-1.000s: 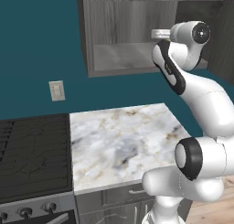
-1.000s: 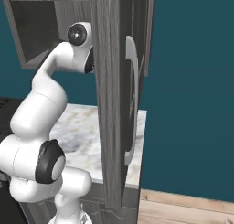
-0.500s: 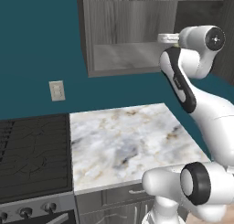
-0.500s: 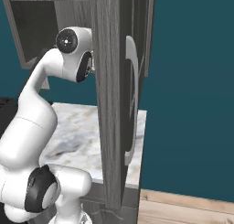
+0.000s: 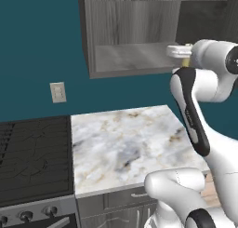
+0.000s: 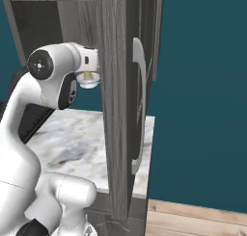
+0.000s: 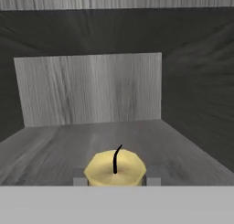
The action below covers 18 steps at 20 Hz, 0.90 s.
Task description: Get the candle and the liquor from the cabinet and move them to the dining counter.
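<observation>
Withdrawn rightward since earlier frame; pincer [image 7: 116, 181] clenched on candle [image 7: 115, 167], wick axis upright, cabinet [image 5: 135, 59] shelf behind at upper centre.

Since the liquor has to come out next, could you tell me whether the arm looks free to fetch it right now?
Probably not yet: the claw is shut on the candle at the open cabinet, so the candle needs putting down first.
</observation>
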Tool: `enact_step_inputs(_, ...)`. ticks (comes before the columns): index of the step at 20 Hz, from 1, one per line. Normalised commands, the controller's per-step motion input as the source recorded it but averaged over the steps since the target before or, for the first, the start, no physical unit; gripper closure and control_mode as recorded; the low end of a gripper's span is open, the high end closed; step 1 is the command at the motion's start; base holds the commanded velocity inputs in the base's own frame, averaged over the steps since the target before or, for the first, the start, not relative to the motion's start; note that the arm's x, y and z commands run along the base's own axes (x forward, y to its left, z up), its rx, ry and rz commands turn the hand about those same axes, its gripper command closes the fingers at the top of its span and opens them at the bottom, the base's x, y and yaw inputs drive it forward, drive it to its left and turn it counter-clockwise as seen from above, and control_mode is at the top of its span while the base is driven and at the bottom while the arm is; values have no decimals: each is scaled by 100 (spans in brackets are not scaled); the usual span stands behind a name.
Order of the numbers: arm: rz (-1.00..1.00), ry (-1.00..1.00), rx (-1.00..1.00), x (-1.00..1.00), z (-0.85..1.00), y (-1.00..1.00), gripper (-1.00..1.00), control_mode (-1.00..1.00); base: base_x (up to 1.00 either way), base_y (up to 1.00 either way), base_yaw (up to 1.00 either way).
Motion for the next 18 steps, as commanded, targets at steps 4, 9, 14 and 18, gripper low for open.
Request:
enact_step_inputs(4, 0, 2, 0, -88, 0, 8, 100, -100, 0, 0, 0)
enact_step_inputs(9, 1, 4, 0, -78, 0, 6, 100, -100, 0, 0, 0)
enact_step_inputs(14, 0, 12, 0, -63, 0, 16, 100, -100, 0, 0, 0)
enact_step_inputs(18, 0, 18, -1, -49, 0, 32, 100, -100, 0, 0, 0)
